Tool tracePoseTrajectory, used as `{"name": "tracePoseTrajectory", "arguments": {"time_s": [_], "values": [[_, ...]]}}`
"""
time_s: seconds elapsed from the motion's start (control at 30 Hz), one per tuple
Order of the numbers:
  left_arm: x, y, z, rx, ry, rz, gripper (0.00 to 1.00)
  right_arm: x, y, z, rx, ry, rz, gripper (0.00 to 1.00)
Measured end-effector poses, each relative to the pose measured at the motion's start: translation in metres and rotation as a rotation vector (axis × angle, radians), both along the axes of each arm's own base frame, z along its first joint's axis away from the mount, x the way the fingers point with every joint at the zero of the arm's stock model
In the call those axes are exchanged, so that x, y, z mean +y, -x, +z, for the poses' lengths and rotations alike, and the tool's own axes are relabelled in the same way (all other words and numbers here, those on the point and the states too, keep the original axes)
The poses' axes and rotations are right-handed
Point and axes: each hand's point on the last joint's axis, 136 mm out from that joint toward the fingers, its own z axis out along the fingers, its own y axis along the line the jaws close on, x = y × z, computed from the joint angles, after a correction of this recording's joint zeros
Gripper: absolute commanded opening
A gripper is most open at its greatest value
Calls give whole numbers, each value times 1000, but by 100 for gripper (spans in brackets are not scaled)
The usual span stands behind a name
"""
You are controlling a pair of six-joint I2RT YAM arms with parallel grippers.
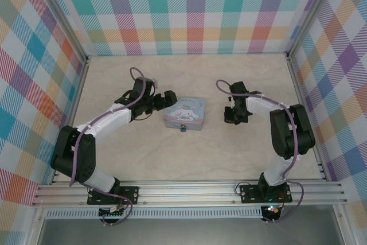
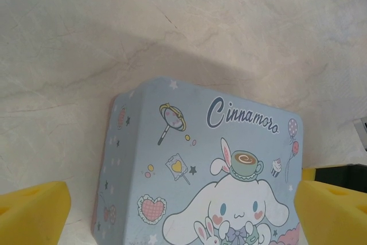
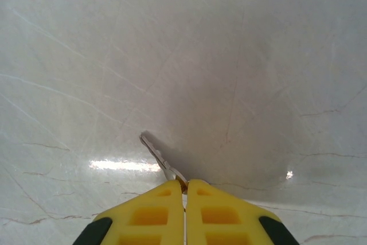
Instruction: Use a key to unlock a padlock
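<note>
Right wrist view: our right hand [image 3: 184, 184] clenches the key [image 3: 157, 152] by its end, blade askew above the worktop [image 3: 258, 55]; we fear it twists loose at the padlock [image 1: 183, 128] on the near edge of the tin [image 1: 186, 110], left hand [image 2: 183, 213] spread wide.
</note>
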Motion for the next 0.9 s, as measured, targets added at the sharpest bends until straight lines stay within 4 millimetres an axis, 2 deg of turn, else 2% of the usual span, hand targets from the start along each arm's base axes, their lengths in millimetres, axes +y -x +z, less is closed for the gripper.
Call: {"name": "tracePoseTrajectory", "arguments": {"time_s": [0.3,0.6,0.77,0.9], "values": [[2,0,3,-11,-6,5,100,3,0,5,-13,-6,6,2],[0,2,27,-56,44,7,100,16,2,30,-73,-99,18,0],[-14,3,40,-66,178,4,97,36,4,53,-134,-252,11,0],[-28,2,53,-68,301,-7,88,56,0,91,-246,-421,10,0]]}}
